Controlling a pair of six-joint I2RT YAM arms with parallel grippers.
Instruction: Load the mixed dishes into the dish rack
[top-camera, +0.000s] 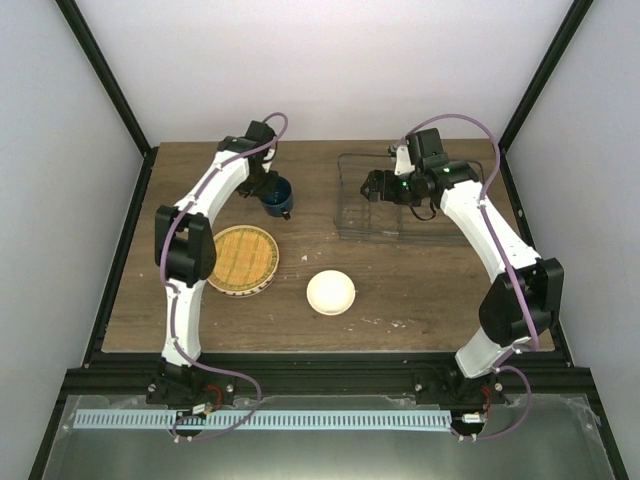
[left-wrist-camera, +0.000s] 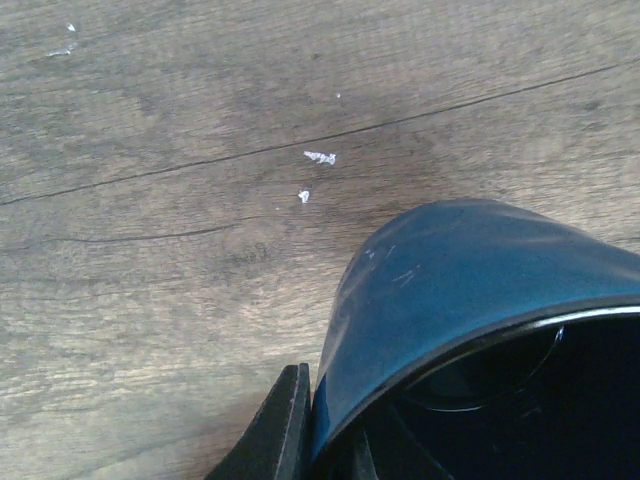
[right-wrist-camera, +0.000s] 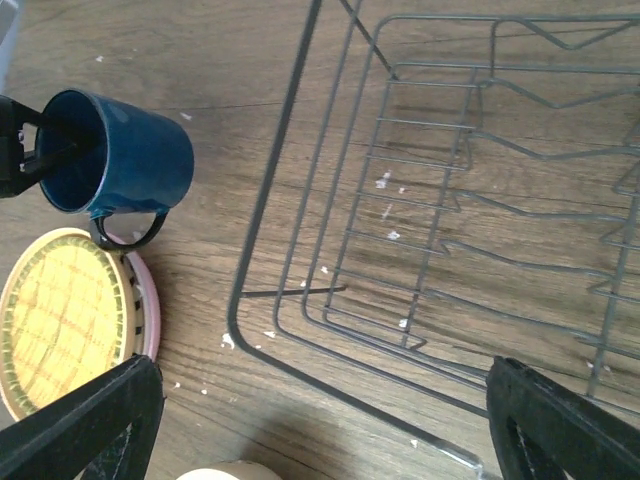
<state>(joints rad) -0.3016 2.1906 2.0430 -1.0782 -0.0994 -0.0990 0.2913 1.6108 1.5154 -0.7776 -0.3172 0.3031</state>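
Note:
A dark blue mug (top-camera: 279, 197) hangs tilted at the back left, my left gripper (top-camera: 270, 188) shut on its rim. In the left wrist view one finger (left-wrist-camera: 283, 428) presses the mug (left-wrist-camera: 470, 290) wall from outside, the other sits inside. The wire dish rack (top-camera: 385, 200) stands at the back right, and only bare wood shows through its wires (right-wrist-camera: 300, 200). My right gripper (top-camera: 372, 186) hovers open over the rack's left end, fingers (right-wrist-camera: 90, 420) wide apart with nothing between them. A yellow-orange grid plate (top-camera: 243, 257) lies on a pink plate (right-wrist-camera: 151, 310). The small cream bowl (top-camera: 331, 292) sits mid-table.
White specks dot the wooden table (top-camera: 420, 290). Black frame rails (top-camera: 120, 260) run along the table's edges, with white walls behind and to the sides. In the right wrist view the mug (right-wrist-camera: 130, 155) hangs left of the rack beside the yellow-orange plate (right-wrist-camera: 60, 315).

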